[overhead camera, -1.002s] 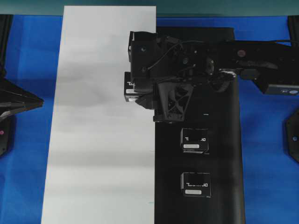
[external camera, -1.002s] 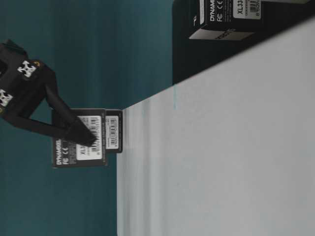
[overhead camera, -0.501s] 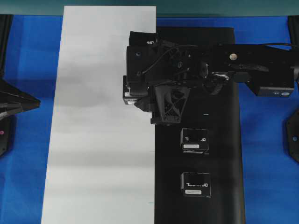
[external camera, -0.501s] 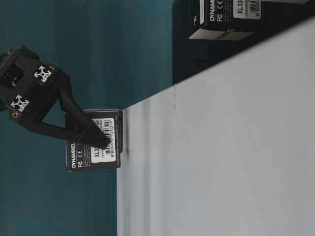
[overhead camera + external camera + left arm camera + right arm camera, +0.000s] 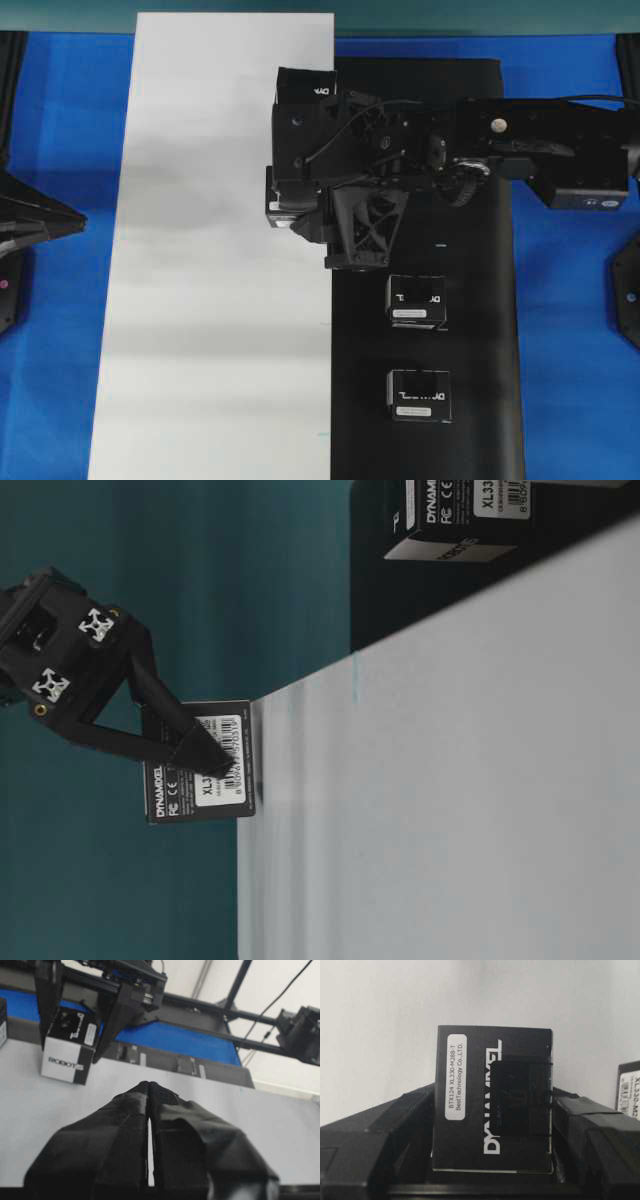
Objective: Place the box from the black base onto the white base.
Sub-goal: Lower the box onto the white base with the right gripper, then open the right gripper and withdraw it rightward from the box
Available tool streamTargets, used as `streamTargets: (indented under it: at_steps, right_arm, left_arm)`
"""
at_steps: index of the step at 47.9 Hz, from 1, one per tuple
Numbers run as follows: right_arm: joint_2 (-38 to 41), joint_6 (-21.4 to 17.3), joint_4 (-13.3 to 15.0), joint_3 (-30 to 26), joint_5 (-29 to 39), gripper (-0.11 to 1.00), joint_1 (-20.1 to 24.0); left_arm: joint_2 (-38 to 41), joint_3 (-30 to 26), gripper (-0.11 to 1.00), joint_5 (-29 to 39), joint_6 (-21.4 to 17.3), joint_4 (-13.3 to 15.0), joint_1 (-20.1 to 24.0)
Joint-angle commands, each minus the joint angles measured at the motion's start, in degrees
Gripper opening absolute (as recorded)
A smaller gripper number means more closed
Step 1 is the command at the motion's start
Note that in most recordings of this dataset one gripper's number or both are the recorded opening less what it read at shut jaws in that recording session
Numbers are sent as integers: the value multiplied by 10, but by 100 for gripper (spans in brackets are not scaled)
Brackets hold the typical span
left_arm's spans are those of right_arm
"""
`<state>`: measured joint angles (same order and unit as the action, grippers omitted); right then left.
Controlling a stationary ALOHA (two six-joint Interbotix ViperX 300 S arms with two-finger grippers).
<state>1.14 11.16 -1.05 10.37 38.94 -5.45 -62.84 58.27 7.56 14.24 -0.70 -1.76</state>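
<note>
White base (image 5: 200, 330): near part and left strip bare, wide room for a gripper. Far-right edge crowded by right arm (image 5: 520, 140) w/ held box (image 5: 277, 205), plus another box (image 5: 305, 82) behind. Two boxes (image 5: 416, 300) block black base (image 5: 480, 420) mid lane.

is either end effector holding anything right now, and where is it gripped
The right end effector holds a black Dynamixel box, clamped by its two opposite side faces. The left end effector is shut and holds nothing.

box (image 5: 492, 1105): small, black, white lettering and white label strip on top; upright, at the white sheet's right edge (touching it or just above, cannot tell)
black base (image 5: 480, 300): long matte sheet; two like boxes on it
white base (image 5: 220, 300): long plain sheet, directly left of black base
</note>
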Motion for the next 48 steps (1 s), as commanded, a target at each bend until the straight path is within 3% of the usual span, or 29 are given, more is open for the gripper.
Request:
streamTargets:
  at_steps: [1,37,41,48]
  right_arm:
    - [3,-1,-2,-1,-5,68,4]
    - [3,-6,-4,27,-36,70,3]
    - [3,-7,-4,27,-37,74,1]
    - [3,-8,-4,27,-37,91,-2]
  left_arm:
    - [4,-7,1,-5,1,-2,-2]
    - [4,-7,1,-5,1,-2,-1]
    - [4,-7,1,-5,1,-2,-1]
    - [4,-7,1,-5,1,-2,-1]
